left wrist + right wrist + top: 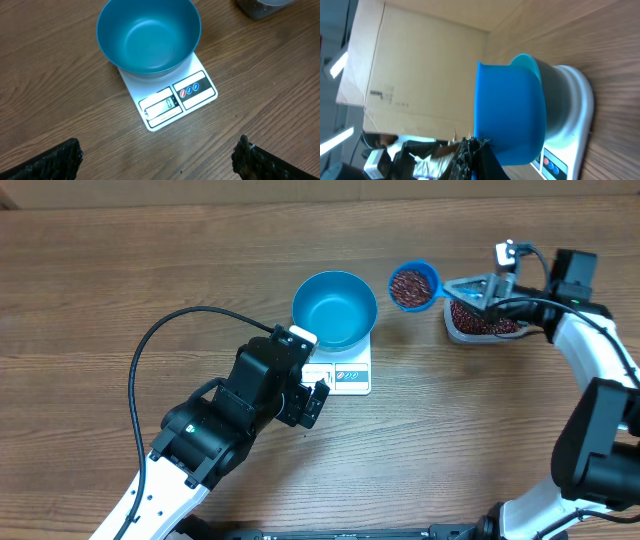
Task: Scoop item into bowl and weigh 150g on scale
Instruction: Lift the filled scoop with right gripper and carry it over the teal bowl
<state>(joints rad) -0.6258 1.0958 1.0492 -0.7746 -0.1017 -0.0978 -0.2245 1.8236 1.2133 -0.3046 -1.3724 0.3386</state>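
grips scoop of beans in right fingers just beside bowl on scale, handle pointing away; holds left fingers apart.

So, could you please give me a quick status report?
Left gripper open, near scale. Right gripper shut on scoop loaded with beans, beside bowl. Bowl empty on scale. Nothing between scoop and bowl.

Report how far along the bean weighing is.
Done: the empty bowl sits on the scale, whose display seems to read zero. In hand: the right tool is shut on a scoop full of beans, held between the container and the bowl. The left tool hangs open near the scale. Left: tip the beans in and repeat until the target weight shows.
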